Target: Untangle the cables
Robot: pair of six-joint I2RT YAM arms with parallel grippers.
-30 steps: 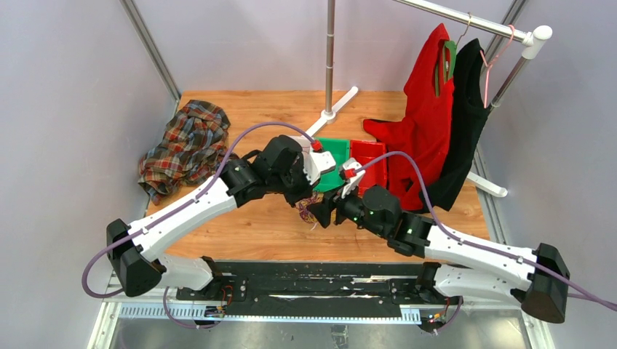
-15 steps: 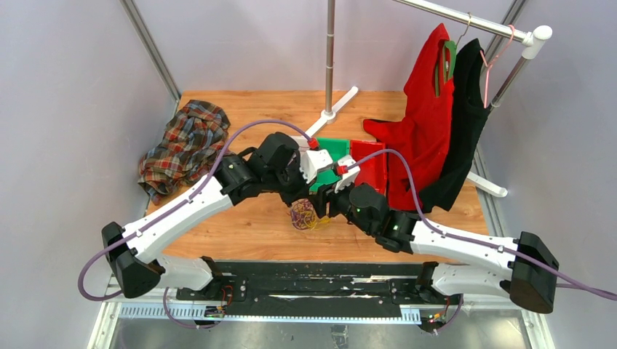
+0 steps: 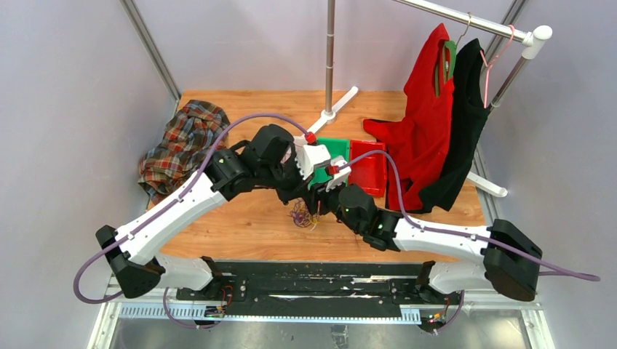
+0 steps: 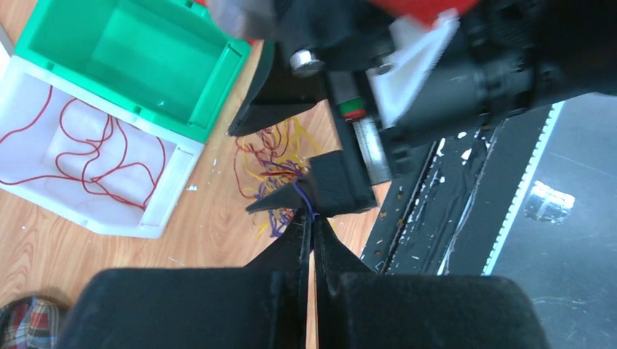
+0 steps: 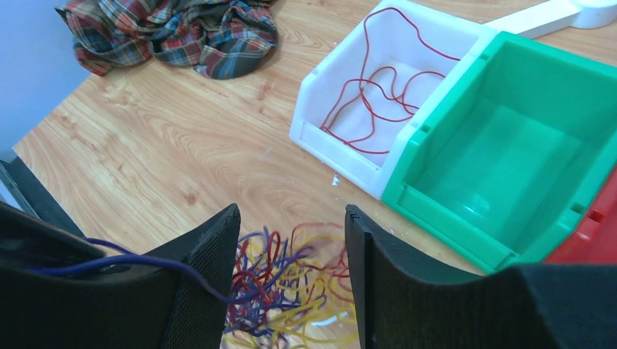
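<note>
The cables (image 5: 287, 280) lie as one loose bunch of dark red, yellow and purple strands on the wooden table (image 5: 189, 138). The cables (image 3: 300, 214) sit between the two arms' heads in the top view. My right gripper (image 5: 291, 214) stands open over the bunch, one finger on each side. My left gripper (image 4: 313, 218) is shut on a single purple strand (image 5: 131, 263). That strand runs from the bunch across the right gripper's left finger. A thin red cable (image 5: 361, 73) lies by itself in the white bin (image 5: 327, 145).
A green bin (image 5: 436, 211) stands against the white one, with a red bin (image 3: 367, 171) beside it. A plaid shirt (image 3: 185, 145) lies at the back left. Red (image 3: 422, 123) and black (image 3: 466, 116) garments hang from a rack at the back right, whose pole foot (image 3: 331, 113) is behind the bins.
The left gripper has risen, and the right arm has shifted left and down. The right gripper has come over the bunch with its jaws narrowing slightly. The left gripper has stayed shut.
</note>
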